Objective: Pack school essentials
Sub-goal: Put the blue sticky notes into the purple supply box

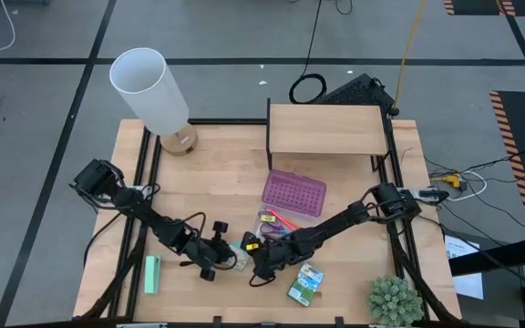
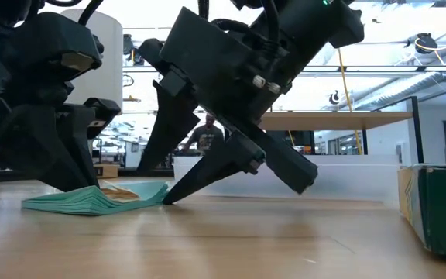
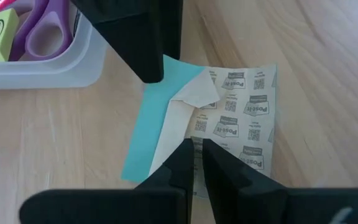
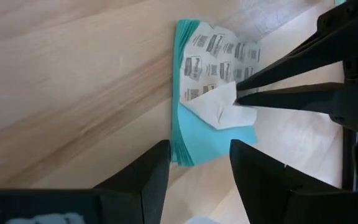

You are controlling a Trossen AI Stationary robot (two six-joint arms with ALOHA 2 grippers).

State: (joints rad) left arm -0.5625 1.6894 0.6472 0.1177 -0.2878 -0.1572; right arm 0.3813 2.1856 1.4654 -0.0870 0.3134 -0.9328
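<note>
just beside the clear plastic case with the purple lid [image 1: 293, 193], toward the table's front edge, we see a teal sticky-note pad with a printed paper backing [image 4: 213, 93] lying flat on the wooden table [image 1: 217, 164]; the left gripper [image 3: 194, 149] has its fingers pressed together on the backing's curled corner; the right gripper [image 4: 199, 163] sits at the pad's edge, fingers apart; the green-yellow crayon box [image 1: 305, 283] lies near the pad, farther from the case.

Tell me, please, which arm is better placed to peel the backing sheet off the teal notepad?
Left. The left gripper is shut on the backing sheet's folded corner; the right gripper sits open astride the teal notepad.
</note>
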